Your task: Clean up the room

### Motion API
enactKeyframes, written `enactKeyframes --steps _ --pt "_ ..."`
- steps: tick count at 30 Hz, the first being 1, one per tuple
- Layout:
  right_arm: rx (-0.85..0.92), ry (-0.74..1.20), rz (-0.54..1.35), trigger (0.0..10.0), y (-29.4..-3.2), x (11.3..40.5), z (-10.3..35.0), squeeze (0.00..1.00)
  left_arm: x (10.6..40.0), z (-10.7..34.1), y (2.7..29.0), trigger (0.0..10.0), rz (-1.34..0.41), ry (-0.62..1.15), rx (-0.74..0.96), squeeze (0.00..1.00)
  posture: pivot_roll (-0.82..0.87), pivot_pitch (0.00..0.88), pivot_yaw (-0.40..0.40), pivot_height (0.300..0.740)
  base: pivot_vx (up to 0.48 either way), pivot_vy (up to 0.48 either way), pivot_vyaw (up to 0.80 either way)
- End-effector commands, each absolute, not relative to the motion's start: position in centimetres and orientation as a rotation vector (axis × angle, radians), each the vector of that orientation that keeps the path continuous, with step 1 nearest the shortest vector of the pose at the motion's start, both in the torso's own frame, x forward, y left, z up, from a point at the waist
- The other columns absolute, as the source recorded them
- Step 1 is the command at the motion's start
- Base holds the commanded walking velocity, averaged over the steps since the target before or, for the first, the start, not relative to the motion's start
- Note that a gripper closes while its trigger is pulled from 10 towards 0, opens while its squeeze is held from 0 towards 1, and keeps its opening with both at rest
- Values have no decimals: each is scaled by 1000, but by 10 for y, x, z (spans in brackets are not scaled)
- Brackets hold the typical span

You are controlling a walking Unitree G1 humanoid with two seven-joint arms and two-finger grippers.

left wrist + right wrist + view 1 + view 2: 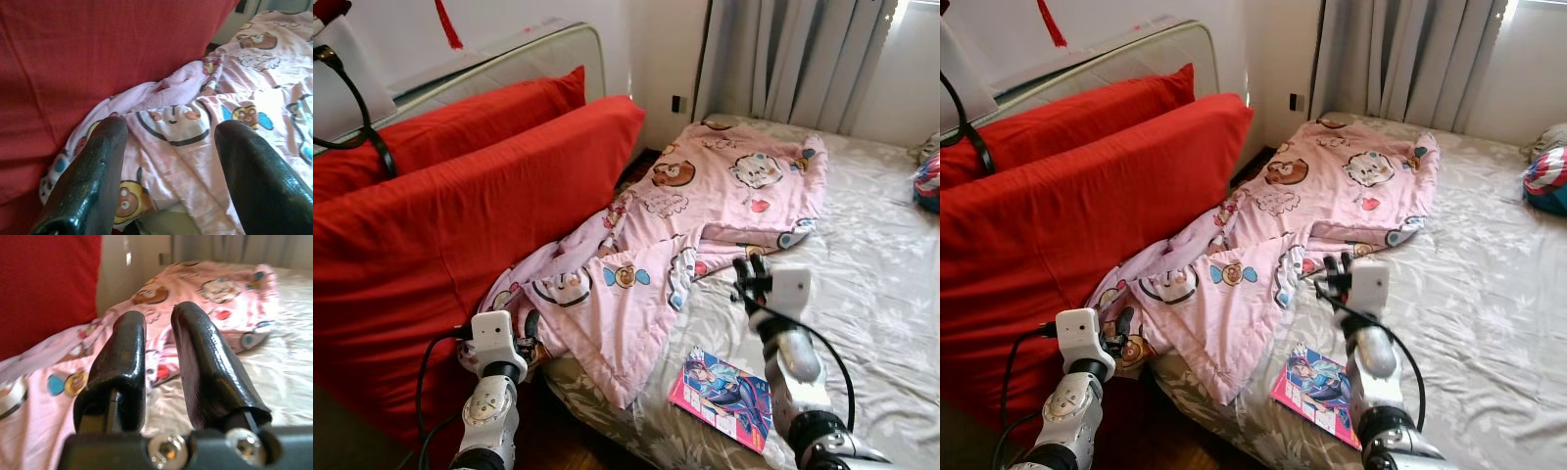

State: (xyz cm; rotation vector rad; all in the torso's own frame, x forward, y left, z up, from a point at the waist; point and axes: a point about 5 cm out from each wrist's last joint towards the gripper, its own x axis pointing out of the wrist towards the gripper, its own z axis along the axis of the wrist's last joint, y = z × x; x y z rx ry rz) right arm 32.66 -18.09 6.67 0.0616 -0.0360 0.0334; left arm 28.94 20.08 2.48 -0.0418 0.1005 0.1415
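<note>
A rumpled pink cartoon blanket (705,196) lies across the bed (871,294), its lower corner hanging over the near edge. My left gripper (530,331) is low at that edge beside the red cushion. In the left wrist view it (168,161) is open, its fingers (93,171) just above the blanket's folds and holding nothing. My right gripper (750,274) hovers over the sheet next to the blanket's hem. Its fingers (129,357) stand close together with only a narrow slit and nothing between them. A colourful comic book (722,397) lies flat on the sheet below the right wrist.
Two big red cushions (460,196) lean against the headboard (548,49) on the left. Grey curtains (803,59) hang behind the bed. A round red-and-blue item (1547,181) rests at the bed's right edge. A black cable (367,117) loops at the upper left.
</note>
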Motion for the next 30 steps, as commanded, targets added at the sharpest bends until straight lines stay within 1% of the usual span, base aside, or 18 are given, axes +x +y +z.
enactKeyframes --steps 1,10,19,22,26,28,30 --pt "33 -72 38 10000 -178 329 74 0 290 25 203 10000 151 109 -51 0 -128 0 13 740 0 0 0" --pt "37 -40 -14 10000 -181 315 58 0 292 28 203 10000 147 90 -55 0 -131 0 30 740 0 0 0" --pt "40 -5 -19 10000 -177 318 56 0 296 31 199 10000 112 80 -45 0 -125 4 35 740 0 0 0" --pt "30 35 -34 10000 -177 318 52 0 295 30 197 10000 102 86 -41 0 -122 8 34 740 0 0 0" --pt "34 67 -37 10000 -176 317 48 0 296 30 196 10000 94 90 -42 0 -121 11 33 715 0 0 0" --pt "30 53 -32 10000 -176 316 48 0 296 30 195 10000 87 92 -41 0 -122 12 33 705 0 0 0" --pt "31 54 -33 10000 -176 316 48 0 296 30 195 10000 85 94 -41 0 -122 12 33 705 0 0 0"
